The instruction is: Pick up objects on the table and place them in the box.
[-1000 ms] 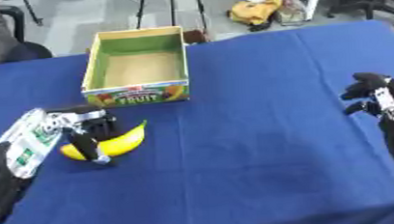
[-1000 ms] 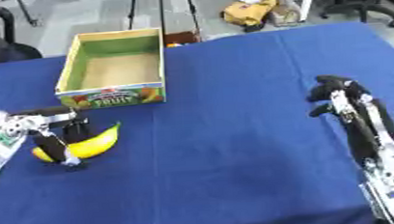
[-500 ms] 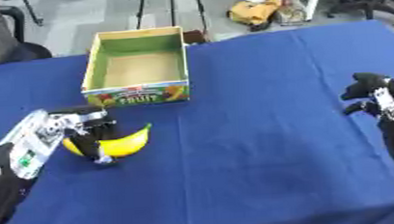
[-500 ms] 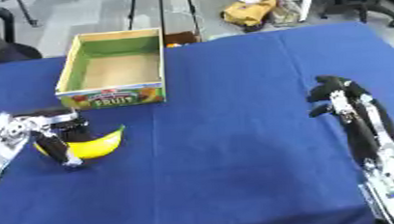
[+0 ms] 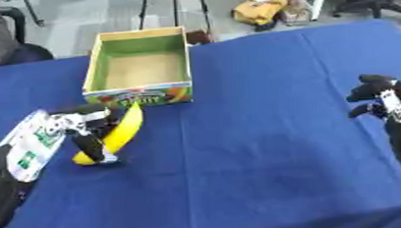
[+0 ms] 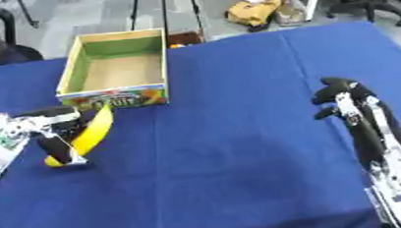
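**Left hand has the banana, box not yet filled**

The left hand is curled around a yellow banana, its fingers wrapped about the lower half of the fruit. The banana stands tilted, its lower end close to the blue worktop and its upper tip pointing toward the front wall of the fruit box. Whether the low end touches the cloth cannot be told.

The box sits open on the far left part of the worktop, green inside with a bare brown floor; nothing lies in it, so no placement is done. By my judgement the pick is made or nearly made, and the carry over the front wall and the release inside remain. No other loose object shows on the cloth.

The right hand sits well apart at the right side, fingers bent inward and holding nothing, far from both banana and box.
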`<action>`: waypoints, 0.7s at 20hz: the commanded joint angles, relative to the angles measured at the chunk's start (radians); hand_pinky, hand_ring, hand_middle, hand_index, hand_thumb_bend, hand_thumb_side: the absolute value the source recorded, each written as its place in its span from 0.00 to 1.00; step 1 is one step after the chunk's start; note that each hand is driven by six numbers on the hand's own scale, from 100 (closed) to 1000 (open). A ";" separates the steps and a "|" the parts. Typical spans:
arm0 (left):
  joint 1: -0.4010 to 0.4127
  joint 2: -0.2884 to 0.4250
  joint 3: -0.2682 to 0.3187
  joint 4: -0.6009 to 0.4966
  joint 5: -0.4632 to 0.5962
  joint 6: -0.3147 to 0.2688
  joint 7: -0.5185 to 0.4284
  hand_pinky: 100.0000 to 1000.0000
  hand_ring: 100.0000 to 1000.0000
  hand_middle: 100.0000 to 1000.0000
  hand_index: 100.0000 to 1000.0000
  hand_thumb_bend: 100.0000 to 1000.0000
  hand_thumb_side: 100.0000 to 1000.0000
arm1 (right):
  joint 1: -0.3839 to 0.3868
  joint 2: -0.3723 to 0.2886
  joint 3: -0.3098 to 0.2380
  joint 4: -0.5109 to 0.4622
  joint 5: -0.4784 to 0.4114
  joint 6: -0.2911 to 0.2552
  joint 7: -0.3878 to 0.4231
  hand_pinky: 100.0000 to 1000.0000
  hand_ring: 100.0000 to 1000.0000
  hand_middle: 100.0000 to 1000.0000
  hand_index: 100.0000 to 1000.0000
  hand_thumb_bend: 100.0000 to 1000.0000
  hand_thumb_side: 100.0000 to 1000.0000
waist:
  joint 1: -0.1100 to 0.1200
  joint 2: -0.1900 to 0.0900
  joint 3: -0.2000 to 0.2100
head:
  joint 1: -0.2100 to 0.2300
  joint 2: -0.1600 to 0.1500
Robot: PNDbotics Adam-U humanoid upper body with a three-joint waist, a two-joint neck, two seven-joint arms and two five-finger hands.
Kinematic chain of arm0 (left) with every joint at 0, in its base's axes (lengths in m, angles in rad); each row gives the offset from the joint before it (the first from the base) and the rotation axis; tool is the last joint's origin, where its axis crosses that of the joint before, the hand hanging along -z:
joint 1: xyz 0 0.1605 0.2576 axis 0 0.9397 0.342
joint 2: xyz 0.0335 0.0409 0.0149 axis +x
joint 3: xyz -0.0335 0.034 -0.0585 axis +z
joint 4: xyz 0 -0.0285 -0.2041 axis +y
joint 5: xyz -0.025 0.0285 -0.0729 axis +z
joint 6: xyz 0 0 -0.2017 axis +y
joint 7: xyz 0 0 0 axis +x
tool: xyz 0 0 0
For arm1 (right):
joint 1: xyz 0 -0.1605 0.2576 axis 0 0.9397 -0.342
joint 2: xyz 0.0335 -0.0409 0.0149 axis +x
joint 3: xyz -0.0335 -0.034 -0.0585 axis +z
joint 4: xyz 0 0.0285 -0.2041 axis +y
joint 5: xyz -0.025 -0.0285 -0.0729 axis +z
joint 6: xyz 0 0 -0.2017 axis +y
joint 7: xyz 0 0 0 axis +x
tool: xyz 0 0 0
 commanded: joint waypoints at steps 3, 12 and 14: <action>-0.043 0.066 0.021 -0.047 0.013 0.017 -0.015 0.39 0.31 0.24 0.36 0.44 0.00 | -0.004 -0.020 -0.006 -0.009 -0.002 -0.002 0.003 0.44 0.60 0.54 0.74 0.00 0.70 | 0.003 -0.019 -0.006 | 0.000 -0.008; -0.091 0.081 0.042 0.015 -0.040 0.002 -0.019 0.41 0.32 0.24 0.36 0.45 0.00 | -0.004 -0.024 -0.002 -0.007 -0.002 -0.002 0.008 0.43 0.60 0.54 0.74 0.00 0.70 | 0.014 -0.018 -0.022 | 0.008 -0.016; -0.105 0.085 0.048 0.038 -0.055 -0.009 -0.019 0.41 0.32 0.24 0.36 0.45 0.00 | -0.004 -0.026 -0.001 -0.006 -0.002 -0.002 0.010 0.43 0.60 0.54 0.74 0.00 0.70 | 0.020 -0.018 -0.029 | 0.012 -0.020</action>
